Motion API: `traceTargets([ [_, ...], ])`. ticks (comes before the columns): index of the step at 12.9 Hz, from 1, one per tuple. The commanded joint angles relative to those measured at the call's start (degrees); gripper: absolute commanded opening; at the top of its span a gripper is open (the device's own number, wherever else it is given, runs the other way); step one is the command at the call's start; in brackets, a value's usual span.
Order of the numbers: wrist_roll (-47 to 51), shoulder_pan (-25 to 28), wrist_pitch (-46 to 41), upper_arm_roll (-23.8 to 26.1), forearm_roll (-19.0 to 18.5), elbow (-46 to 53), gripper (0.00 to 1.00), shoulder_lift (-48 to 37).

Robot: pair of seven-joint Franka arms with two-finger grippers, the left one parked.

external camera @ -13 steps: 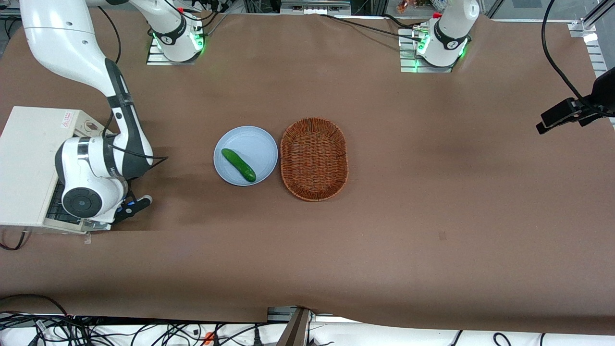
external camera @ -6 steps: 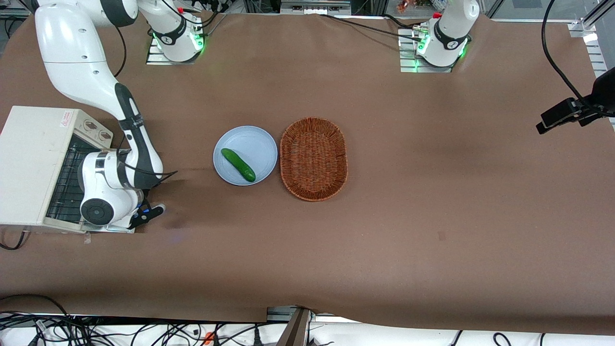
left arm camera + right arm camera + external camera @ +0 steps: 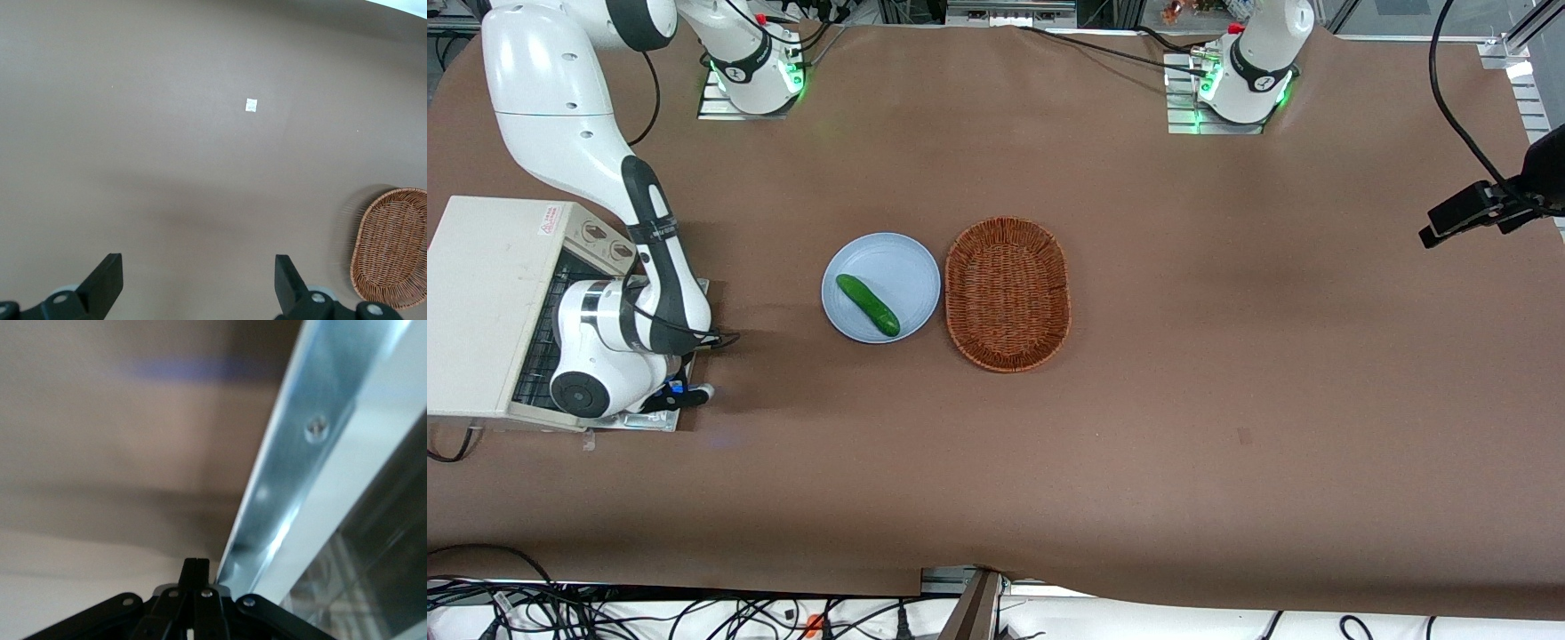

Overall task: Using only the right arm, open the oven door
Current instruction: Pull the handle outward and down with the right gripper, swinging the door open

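Observation:
The cream-white toaster oven point(image 3: 480, 293) stands at the working arm's end of the table. Its oven door point(image 3: 660, 421) hangs down open, nearly flat above the table, mostly hidden under my right arm point(image 3: 618, 333). The wire rack point(image 3: 538, 342) inside shows. My gripper point(image 3: 687, 392) is low over the door's outer edge, with its fingers shut on nothing. In the right wrist view the shut gripper point(image 3: 197, 564) sits beside the door's bare metal frame point(image 3: 300, 473) and dark glass point(image 3: 380, 567). The handle is hidden.
A pale blue plate point(image 3: 898, 258) with a green cucumber point(image 3: 868, 305) and a brown wicker basket point(image 3: 1008, 293) lie mid-table. The basket also shows in the left wrist view point(image 3: 390, 247). The oven's two-knob strip point(image 3: 596, 237) is beside the arm.
My arm moved down and the door came down further, uncovering more of the rack. In the last half second the wrist and gripper drew back a little toward the oven.

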Motion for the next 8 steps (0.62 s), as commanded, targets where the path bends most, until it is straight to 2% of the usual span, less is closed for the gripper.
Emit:
traceTargets([
  [1,4.5,1.9,-4.2,-0.7,2.0,1.2,0.0,-0.5],
  [5,4.2,2.0,-9.8,-0.7,2.0,7.1,0.0,-1.2],
  [6,4.1,1.8,-11.0,-0.7,2.1,8.9,0.18,-1.9],
  [8,4.2,1.8,-11.4,-0.7,2.1,9.8,0.62,-4.6],
])
